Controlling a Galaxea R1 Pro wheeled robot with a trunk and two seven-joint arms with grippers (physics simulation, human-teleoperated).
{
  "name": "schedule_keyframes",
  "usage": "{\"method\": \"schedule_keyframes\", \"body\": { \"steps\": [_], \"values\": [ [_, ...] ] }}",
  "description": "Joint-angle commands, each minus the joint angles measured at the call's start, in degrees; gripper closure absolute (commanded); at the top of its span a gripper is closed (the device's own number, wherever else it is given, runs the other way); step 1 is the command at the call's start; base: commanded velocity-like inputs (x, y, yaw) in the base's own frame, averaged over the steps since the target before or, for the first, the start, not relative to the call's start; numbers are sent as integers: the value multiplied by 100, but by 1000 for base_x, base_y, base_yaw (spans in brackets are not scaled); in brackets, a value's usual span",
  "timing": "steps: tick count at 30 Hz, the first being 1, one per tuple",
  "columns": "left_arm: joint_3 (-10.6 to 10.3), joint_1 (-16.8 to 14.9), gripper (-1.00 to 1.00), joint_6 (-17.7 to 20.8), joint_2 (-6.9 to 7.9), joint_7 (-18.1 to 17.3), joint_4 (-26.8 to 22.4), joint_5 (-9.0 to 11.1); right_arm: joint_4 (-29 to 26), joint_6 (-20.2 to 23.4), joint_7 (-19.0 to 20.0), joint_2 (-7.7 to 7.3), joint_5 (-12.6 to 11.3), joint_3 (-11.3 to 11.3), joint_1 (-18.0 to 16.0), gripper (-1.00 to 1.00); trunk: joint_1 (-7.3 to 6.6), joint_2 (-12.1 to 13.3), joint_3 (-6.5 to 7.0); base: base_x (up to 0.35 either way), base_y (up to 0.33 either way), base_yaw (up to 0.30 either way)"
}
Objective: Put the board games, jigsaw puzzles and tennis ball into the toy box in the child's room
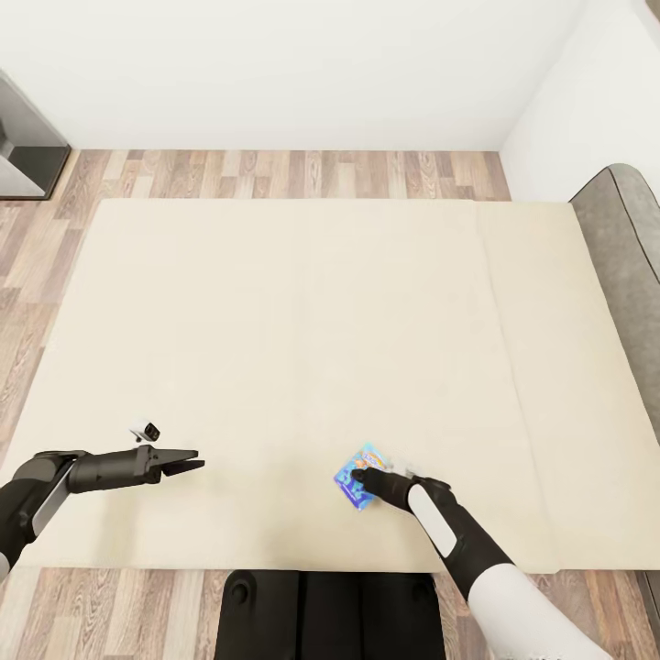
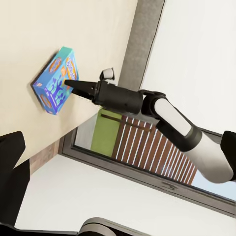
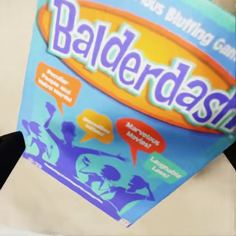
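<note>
Bed [image 1: 302, 302] takes up most of the head view, one broad beige mattress with its grey headboard [image 1: 628, 266] off at three o'clock and wood floor [image 1: 275, 174] at twelve. Down at five o'clock lies one board game [image 1: 356, 478], a small blue box titled "Balderdash" [image 3: 137, 83], flat on the mattress near the front edge. Right gripper [image 1: 367, 478] is right on it, fingers looking spread to either side of the box in the wrist view, though I can't call it closed or not. Left gripper [image 1: 188, 463] hangs at seven o'clock, empty; whether it's parted, can't tell. Box reads as light, stiff cardboard with a glossy, likely slippery print, so pinch across the narrow edges. Count: one game visible, two grippers.
</note>
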Motion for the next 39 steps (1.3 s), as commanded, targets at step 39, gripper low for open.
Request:
{"method": "schedule_keyframes", "body": {
  "steps": [39],
  "values": [
    [-53, -4, -100, 55, 8, -10, 1, 22, -7, -331, -29, -55, -45, 17, -196, -100, 3, -9, -6, 0, 0, 0]
  ]
}}
